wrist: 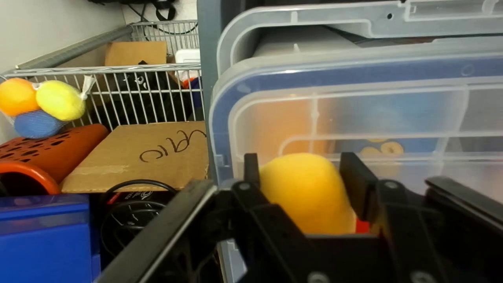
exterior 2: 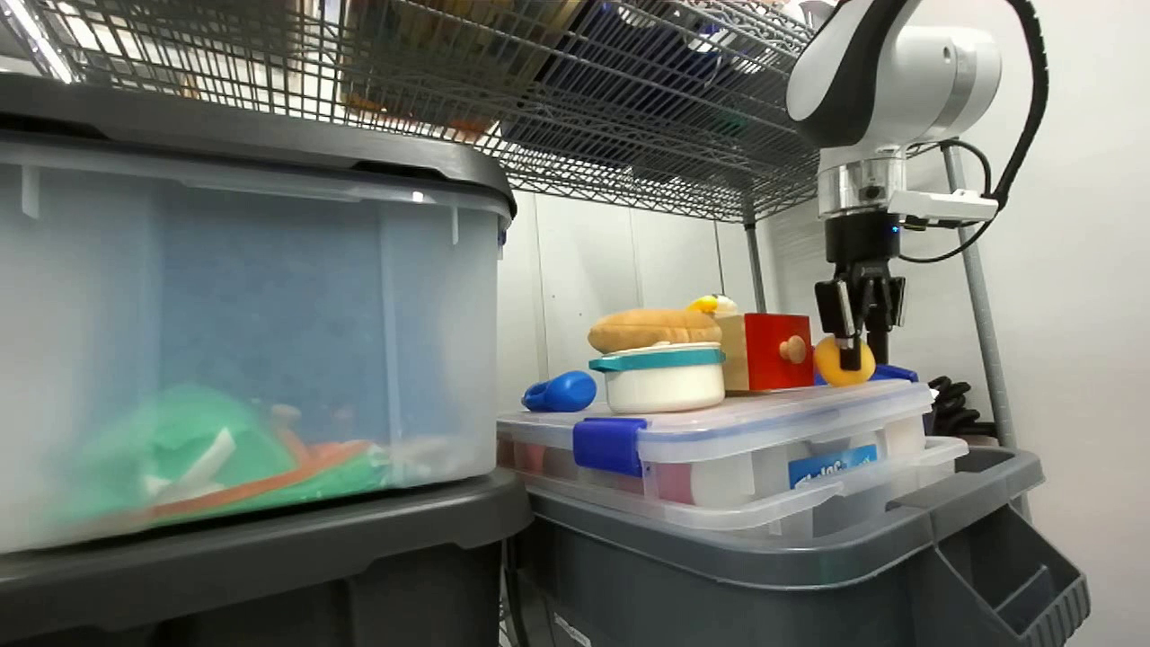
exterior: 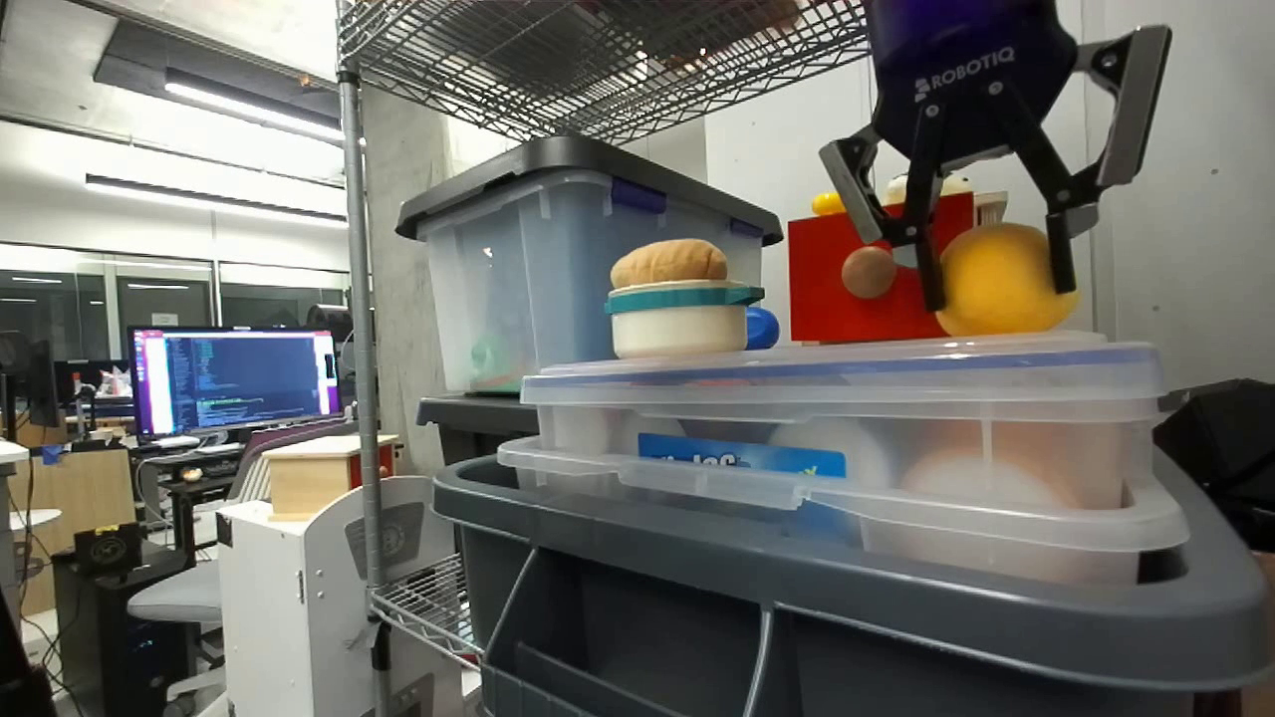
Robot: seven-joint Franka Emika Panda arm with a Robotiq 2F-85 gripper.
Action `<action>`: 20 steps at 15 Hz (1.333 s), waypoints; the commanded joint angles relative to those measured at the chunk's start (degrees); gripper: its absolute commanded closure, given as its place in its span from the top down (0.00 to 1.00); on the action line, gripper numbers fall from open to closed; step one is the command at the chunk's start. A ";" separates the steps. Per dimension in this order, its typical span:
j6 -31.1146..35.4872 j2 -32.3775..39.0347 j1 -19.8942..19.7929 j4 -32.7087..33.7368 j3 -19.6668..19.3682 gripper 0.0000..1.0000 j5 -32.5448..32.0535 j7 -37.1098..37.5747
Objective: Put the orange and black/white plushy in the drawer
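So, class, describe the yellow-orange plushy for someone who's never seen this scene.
Find the big grey tote, then the low clear bin above it. On that bin stands a boxy red drawer with a knob. Beside it, the plushy differs: a round, yellow-orange ball.

The drawer (exterior 2: 764, 355) and the pot (exterior 2: 665, 388) stand on the lidded bin (exterior 2: 773, 433), above the tote (exterior 2: 764, 607). The bun (exterior 2: 654, 330) rests on the pot. In both exterior views, the pot is left of the drawer and the plushy (exterior: 1001, 279) right of it. In the wrist view, the plushy is between the jaws.
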 commanded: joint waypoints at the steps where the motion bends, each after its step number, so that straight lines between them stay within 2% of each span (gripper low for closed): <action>1: -0.20 0.76 -1.24 1.48 1.00 0.23 0.45 -1.06; 4: -0.26 0.72 -1.34 1.62 0.97 0.03 0.62 -1.27; 5: -0.26 0.65 -1.37 1.67 0.96 0.02 0.64 -1.30; 6: -0.37 0.50 -1.39 1.66 0.96 0.05 0.71 -1.36; 8: -0.52 -0.18 -1.46 1.33 0.96 0.02 0.79 -1.68; 15: -1.22 -1.68 -1.94 0.24 0.78 0.04 0.54 -2.95; 20: -1.72 -5.39 -1.91 -1.01 1.01 0.04 1.95 -4.85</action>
